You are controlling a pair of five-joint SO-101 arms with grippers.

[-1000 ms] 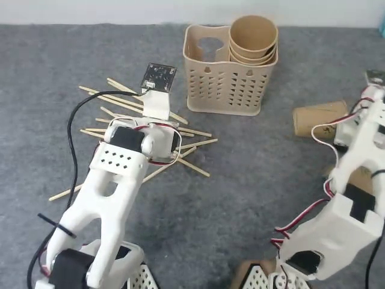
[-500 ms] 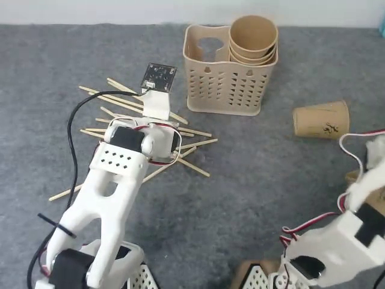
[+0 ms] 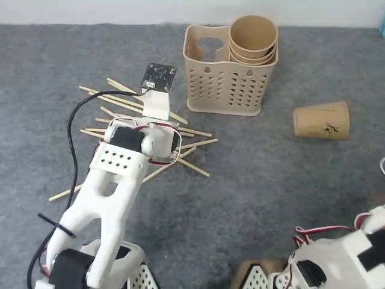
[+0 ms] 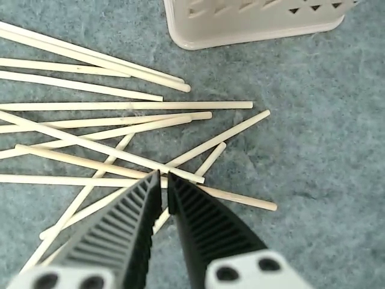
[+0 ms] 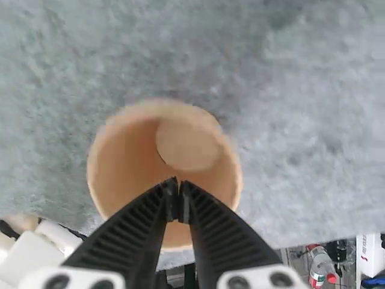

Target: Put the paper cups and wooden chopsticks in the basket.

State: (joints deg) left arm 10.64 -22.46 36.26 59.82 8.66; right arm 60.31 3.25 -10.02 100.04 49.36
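Observation:
Several wooden chopsticks [image 3: 123, 101] lie crossed in a pile on the grey mat, left of the beige basket [image 3: 222, 90]. Stacked paper cups [image 3: 253, 36] stand in the basket's right half. Another paper cup [image 3: 320, 120] lies on its side to the right of the basket. My left gripper [image 4: 161, 175] hovers shut just above the chopsticks [image 4: 120, 150], holding nothing. My right gripper [image 5: 178, 184] is shut and empty above the mouth of an upright paper cup [image 5: 135, 150].
The left arm [image 3: 114, 180] stretches from the near edge to the pile. The right arm's base [image 3: 340, 265] sits at the near edge, just right of the middle. The basket's lower rim [image 4: 252, 27] is close ahead of the left gripper. Bare mat lies between pile and lying cup.
The right arm has drawn back toward the near right corner, uncovering the cup lying on its side. The left arm and the chopsticks have stayed put.

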